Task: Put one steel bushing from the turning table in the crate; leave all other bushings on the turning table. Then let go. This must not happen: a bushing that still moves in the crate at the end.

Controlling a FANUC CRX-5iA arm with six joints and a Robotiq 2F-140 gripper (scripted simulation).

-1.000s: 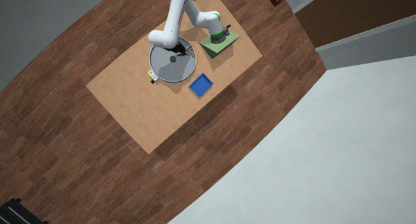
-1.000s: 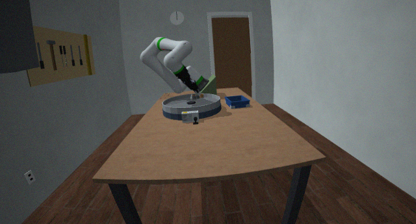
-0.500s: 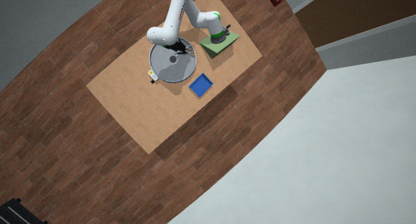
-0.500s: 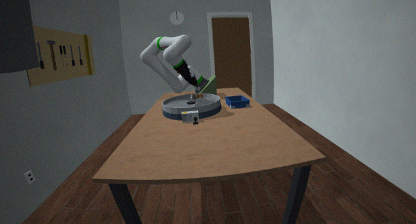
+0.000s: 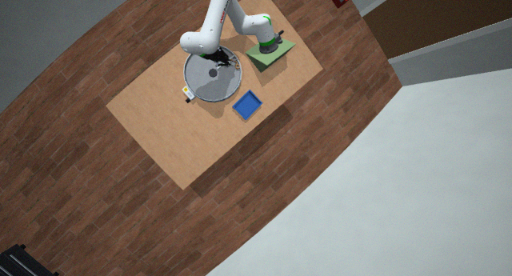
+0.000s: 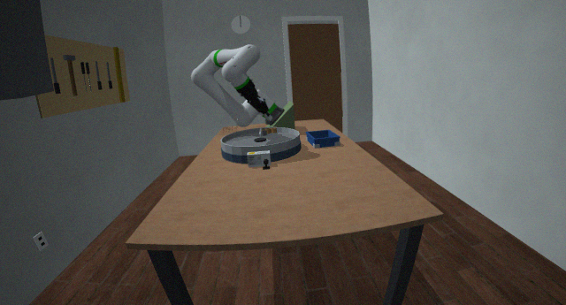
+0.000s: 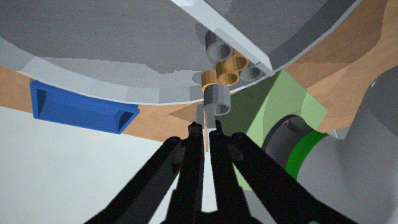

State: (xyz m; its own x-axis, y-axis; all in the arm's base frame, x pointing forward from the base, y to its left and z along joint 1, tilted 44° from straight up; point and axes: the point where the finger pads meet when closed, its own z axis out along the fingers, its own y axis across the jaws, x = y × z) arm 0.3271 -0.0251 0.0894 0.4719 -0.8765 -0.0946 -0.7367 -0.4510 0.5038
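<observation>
The gripper (image 5: 231, 62) (image 6: 268, 118) (image 7: 205, 120) is shut on the wall of a grey steel bushing (image 7: 217, 96), one fingertip outside it and one in its bore. The bushing appears raised near the rim of the turning table (image 5: 186, 76) (image 6: 283, 151) (image 7: 125, 95). Behind it in the wrist view stand a steel bushing (image 7: 220, 51), another steel bushing (image 7: 251, 73) and orange-brown bushings (image 7: 236, 62), close together at the rim. The blue crate (image 5: 247, 105) (image 6: 324, 141) (image 7: 75, 111) stands beside the turning table; no bushing shows in it.
A pale guide bar (image 7: 230, 37) runs across the turning table beside the bushings. The green wedge (image 5: 276, 53) (image 6: 289, 115) (image 7: 295, 95) carries the arm's base. A small box (image 5: 188, 93) (image 6: 259, 158) with a black knob sits at the turning table's outer side.
</observation>
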